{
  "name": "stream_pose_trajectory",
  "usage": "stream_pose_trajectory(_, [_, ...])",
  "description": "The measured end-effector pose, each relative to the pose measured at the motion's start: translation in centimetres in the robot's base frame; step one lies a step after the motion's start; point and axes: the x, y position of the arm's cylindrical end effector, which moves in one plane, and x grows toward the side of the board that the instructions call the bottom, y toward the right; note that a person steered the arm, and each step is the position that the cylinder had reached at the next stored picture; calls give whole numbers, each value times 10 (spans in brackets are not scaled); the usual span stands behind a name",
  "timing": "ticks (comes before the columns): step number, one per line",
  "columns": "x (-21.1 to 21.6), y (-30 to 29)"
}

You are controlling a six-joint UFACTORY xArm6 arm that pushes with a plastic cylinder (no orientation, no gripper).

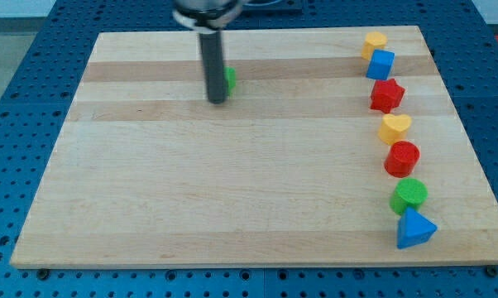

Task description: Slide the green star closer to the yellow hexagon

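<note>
You have my tip (217,101) touching the left side of the green star (230,79), which peeks out from behind the rod near the board's top. There are no jaws to report, only the rod. The yellow hexagon (375,40) sits well apart at the top right, so nearly all the sliding remains.

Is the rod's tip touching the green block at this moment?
Cannot tell. In the camera view my tip stands in front of the green block, hiding most of it, so no contact line or gap between them shows plainly.
</note>
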Motion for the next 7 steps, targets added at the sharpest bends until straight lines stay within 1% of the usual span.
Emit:
stream_pose_trajectory(1, [-23, -10])
stream_pose_trajectory(2, [-56, 60])
stream_pose_trajectory(3, [-58, 111])
stream_pose_trajectory(4, [-26, 95])
stream_pose_trajectory(5, [-21, 106])
stream_pose_trajectory(6, [-46, 143])
stream_pose_trajectory(7, [-47, 165])
